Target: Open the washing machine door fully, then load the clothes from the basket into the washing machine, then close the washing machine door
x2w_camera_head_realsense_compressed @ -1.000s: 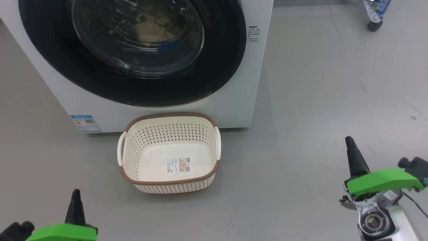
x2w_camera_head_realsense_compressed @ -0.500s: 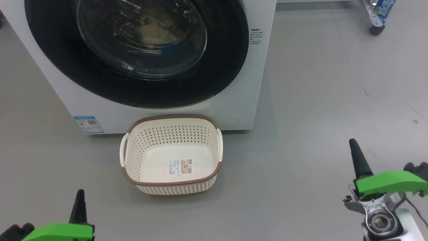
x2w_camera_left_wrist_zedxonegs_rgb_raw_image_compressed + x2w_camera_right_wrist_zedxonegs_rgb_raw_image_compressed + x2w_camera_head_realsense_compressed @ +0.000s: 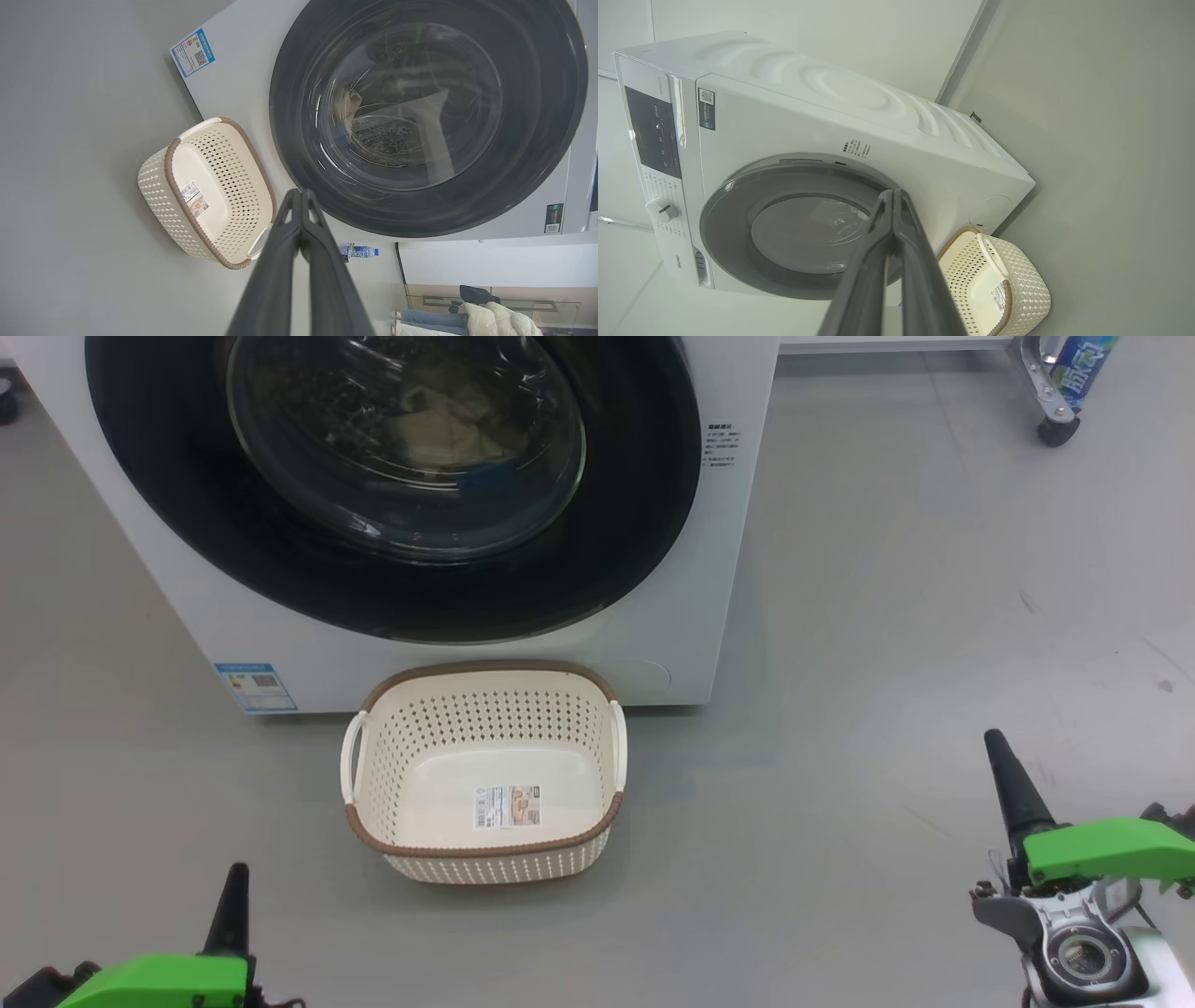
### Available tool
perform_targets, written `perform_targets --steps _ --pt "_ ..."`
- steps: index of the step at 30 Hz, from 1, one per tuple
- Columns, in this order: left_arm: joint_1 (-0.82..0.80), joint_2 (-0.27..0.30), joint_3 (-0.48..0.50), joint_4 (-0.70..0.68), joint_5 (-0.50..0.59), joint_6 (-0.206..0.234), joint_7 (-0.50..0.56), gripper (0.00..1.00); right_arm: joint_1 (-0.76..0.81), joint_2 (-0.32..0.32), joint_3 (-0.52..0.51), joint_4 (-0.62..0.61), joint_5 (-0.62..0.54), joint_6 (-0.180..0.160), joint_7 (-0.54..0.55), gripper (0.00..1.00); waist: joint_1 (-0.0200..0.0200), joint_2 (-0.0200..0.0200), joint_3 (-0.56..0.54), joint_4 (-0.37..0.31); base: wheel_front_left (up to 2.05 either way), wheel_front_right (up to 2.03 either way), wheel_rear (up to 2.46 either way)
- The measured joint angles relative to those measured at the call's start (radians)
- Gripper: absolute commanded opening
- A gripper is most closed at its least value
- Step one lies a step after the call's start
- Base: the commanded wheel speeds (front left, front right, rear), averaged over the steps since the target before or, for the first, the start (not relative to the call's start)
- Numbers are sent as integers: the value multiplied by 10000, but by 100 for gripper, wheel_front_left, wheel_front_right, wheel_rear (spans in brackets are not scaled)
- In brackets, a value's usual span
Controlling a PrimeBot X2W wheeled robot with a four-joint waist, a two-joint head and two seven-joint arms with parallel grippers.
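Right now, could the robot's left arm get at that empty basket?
Probably yes: only bare grey floor lies between the shut left gripper and the basket, though the reach looks long.

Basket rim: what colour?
Brown, a woven-look band around the cream perforated basket; clearest in the head view.

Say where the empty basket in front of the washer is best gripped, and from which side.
Probably a white side handle of the basket, approached from above. Both loops stand clear of the perforated walls, while the washing machine blocks the far side.
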Motion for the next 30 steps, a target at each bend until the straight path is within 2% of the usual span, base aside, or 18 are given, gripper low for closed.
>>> perform_targets --steps 30 --pt "-370 -46 0 234 -3400 -169 838 0 203 13 -617 -123 3258 -2 859 0 0 0 -227 199 0 0 0"
